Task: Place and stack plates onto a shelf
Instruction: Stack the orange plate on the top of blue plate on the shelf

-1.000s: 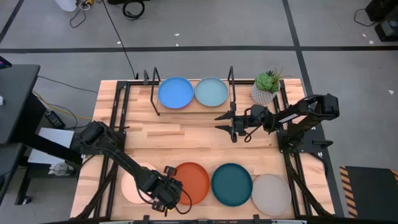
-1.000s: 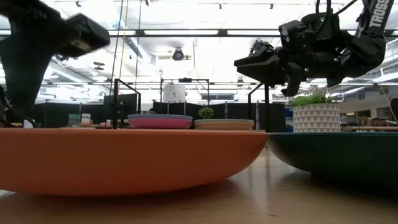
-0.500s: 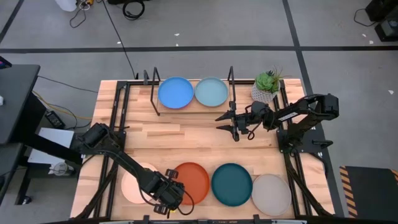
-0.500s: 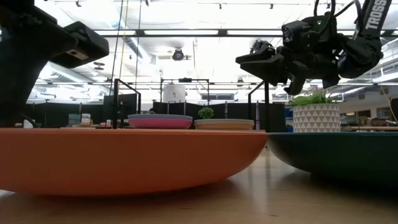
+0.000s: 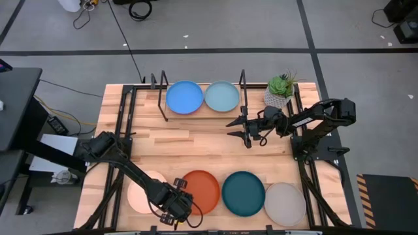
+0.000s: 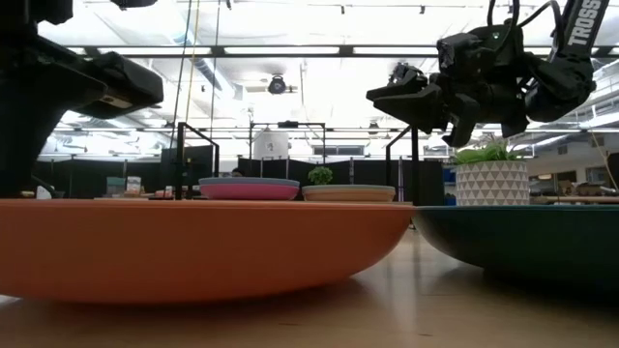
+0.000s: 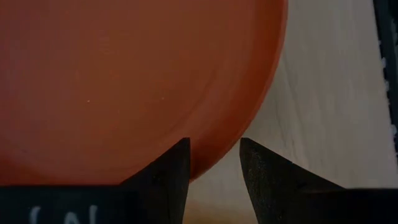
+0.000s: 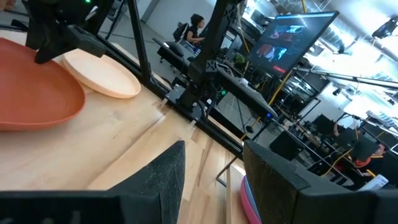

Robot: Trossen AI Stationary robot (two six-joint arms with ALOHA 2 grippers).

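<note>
Four plates lie in a row along the near edge of the tabletop (image 5: 196, 140), and the left end effector (image 7: 214, 163) is at the rim of the orange plate (image 5: 200, 191) with its fingers apart, one on each side of the rim. The right end effector (image 5: 236, 128) hangs open (holding nothing) just in front of the shelf (image 5: 202, 111), where the blue plate (image 5: 184, 96) and the light blue plate (image 5: 222, 96) rest.

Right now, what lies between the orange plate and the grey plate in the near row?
The dark teal plate sits between the orange plate and the grey plate, as the high view shows.

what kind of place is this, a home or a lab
Most likely a robotics lab or workshop: grey taped floor with loose cables, a big monitor among workstations, and a person seated at a desk beyond the table.
</note>
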